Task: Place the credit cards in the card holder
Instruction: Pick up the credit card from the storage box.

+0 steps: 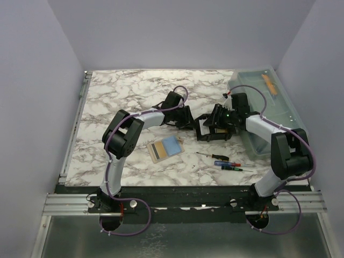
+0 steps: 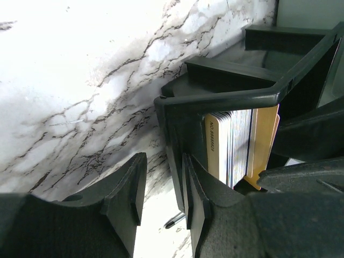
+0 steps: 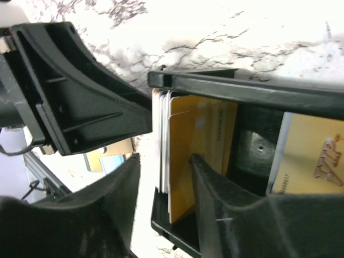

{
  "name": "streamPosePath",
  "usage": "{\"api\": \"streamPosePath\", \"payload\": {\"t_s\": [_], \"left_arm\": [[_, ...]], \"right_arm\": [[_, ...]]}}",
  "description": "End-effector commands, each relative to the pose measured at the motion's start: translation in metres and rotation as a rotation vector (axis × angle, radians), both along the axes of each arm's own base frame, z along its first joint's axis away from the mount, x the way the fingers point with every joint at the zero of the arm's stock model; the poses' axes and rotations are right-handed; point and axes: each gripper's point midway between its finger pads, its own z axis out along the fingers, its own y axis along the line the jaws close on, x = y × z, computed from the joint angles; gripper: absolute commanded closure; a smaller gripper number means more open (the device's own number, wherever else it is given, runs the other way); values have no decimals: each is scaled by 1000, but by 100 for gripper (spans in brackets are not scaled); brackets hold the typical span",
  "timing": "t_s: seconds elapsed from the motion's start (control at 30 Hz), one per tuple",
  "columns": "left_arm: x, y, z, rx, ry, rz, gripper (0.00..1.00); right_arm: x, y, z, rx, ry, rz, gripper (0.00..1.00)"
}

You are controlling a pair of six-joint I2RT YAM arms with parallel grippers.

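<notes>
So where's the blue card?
In the top view, the blue card lies on the table against the tan card, left of the screwdrivers.

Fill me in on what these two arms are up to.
They're loading cards into the black card holder mid-table. The left end effector has its fingers either side of one holder wall, apparently steadying it. The right end effector straddles the stack of cards standing inside; whether it grips them is unclear. A tan card and a light blue card lie flat on the table near the left arm, not yet in.
</notes>
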Motion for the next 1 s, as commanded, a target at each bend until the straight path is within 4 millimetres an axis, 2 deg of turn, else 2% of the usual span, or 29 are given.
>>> {"api": "streamPosePath", "payload": {"t_s": [0.0,0.27,0.33,0.53,0.7,0.87,0.97], "left_arm": [[0,-5,-4,4,7,-11,62],[-1,-6,-4,1,7,-14,62],[-1,-6,-3,1,4,-13,62],[-2,-3,2,6,-10,-9,62],[-3,14,10,44,-14,7,61],[-2,33,28,45,-33,28,58],[-4,36,44,32,-54,23,57]], "right_arm": [[-8,12,3,52,12,34,61],[-2,9,-7,17,6,40,95],[-2,6,-8,-1,4,33,100],[4,-8,0,-80,-26,-19,100],[6,-25,7,-165,-47,-79,100],[8,-33,9,-204,-56,-117,100],[9,-37,17,-212,-74,-146,100]]}}
